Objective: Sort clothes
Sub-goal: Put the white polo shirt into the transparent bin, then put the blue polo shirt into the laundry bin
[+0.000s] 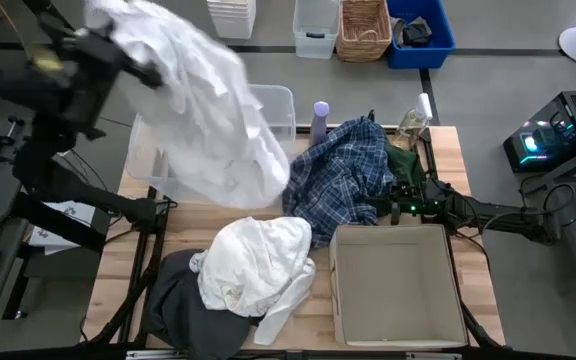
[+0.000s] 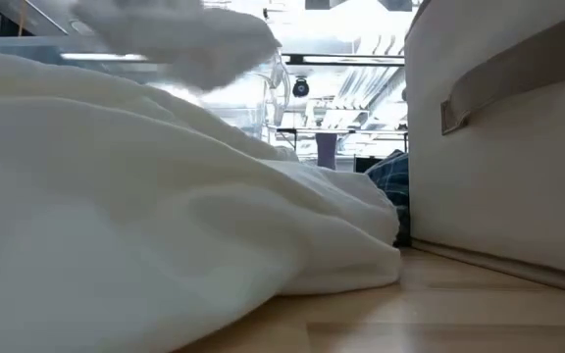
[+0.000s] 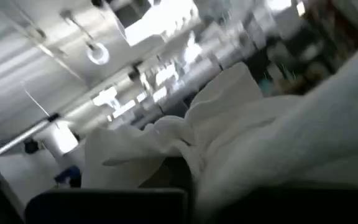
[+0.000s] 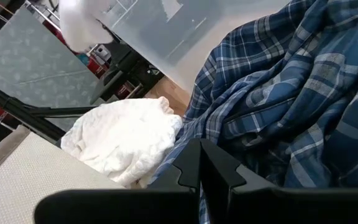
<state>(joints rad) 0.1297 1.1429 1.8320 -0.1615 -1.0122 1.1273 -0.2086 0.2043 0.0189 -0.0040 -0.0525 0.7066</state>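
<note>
My left gripper (image 1: 138,55) is raised high over the table's far left and is shut on a large white garment (image 1: 218,110). The garment drapes down over a clear plastic bin (image 1: 273,105). My right gripper (image 1: 393,205) is shut and low at the right side of the blue-and-white plaid shirt (image 1: 343,180), which lies heaped at mid-table. A dark green garment (image 1: 405,165) lies by the shirt's far right. A white-cream garment (image 1: 258,265) lies partly on a dark grey garment (image 1: 178,300) at the near left. My left gripper holds the white garment (image 3: 247,137) by an upper bunched part; the cloth itself hides the fingers, so the hold does not show. The garment hangs below the gripper, lifted off the table. My right gripper (image 4: 201,165) points level at the plaid shirt (image 4: 278,93); whether it touches, I cannot tell.
A cream fabric box (image 1: 398,285) stands open at the near right. A lilac bottle (image 1: 320,120) stands beside the clear bin. Beyond the far edge stand a white crate (image 1: 313,25), a wicker basket (image 1: 363,30) and a blue bin (image 1: 420,35).
</note>
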